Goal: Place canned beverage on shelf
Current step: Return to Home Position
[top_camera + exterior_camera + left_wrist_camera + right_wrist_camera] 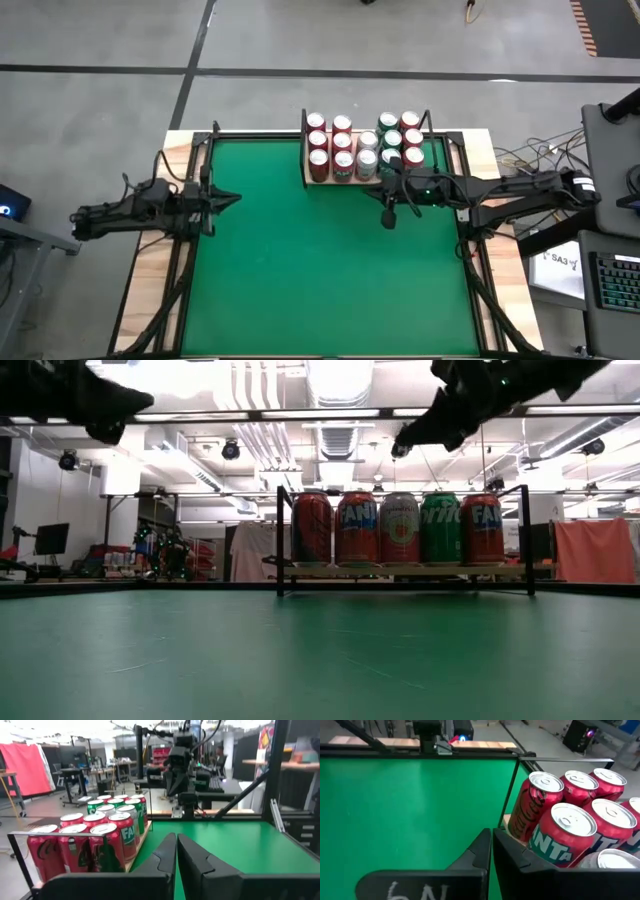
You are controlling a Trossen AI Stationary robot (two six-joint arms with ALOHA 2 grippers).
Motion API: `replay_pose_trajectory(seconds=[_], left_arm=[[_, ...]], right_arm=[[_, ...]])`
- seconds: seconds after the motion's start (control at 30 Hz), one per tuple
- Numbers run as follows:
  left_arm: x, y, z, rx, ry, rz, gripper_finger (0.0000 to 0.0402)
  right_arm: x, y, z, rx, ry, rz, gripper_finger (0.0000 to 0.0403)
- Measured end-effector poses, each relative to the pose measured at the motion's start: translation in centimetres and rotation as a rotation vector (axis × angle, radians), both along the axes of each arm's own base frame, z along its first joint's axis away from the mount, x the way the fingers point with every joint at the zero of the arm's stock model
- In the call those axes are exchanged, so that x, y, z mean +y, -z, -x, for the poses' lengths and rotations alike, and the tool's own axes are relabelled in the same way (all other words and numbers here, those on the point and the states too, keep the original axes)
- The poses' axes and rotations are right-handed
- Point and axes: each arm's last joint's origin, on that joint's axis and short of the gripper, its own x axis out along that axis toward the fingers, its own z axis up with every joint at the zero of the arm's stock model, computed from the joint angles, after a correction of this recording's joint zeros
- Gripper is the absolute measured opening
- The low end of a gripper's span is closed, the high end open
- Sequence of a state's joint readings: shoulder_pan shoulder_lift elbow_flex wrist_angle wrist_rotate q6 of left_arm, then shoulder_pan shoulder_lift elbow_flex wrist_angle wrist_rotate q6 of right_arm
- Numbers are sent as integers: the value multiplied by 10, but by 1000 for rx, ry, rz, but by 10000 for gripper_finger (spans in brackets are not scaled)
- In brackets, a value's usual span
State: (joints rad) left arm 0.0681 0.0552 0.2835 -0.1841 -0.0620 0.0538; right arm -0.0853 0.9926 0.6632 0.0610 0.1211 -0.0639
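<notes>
1. Canned beverages (343,146): upright in packed rows on the shelf (400,571), at the far edge of the green surface (320,270); one slot in the back row is empty.
2. Right pincer (389,218): closed, empty, raised just before the shelf.
3. Left pincer (232,200): closed, empty, well apart.

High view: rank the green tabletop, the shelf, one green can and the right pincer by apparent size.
1. the green tabletop, by far the largest.
2. the shelf.
3. the right pincer.
4. a green can.
</notes>
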Motion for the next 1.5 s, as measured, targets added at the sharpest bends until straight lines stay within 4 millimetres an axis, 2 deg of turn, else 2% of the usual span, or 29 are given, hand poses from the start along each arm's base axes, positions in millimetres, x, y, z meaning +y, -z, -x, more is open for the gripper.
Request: replay_pose_trajectory(seconds=[0.3,0.5,0.73,0.87,1.3,1.5], left_arm=[[1,33,-11,-32,-7,23,0],[1,45,-16,-89,-6,56,0],[3,49,-18,-184,-51,58,0],[3,51,-18,-166,-48,62,0],[3,55,-19,-118,-46,69,0],[3,55,-19,-118,-53,70,0]], right_arm=[[2,30,19,-42,-25,-1,9],[3,44,32,-57,-27,8,9],[6,45,54,-138,-55,31,9],[9,46,70,-221,-106,33,9],[13,57,118,-451,-100,41,9],[14,68,130,-492,-97,47,9]])
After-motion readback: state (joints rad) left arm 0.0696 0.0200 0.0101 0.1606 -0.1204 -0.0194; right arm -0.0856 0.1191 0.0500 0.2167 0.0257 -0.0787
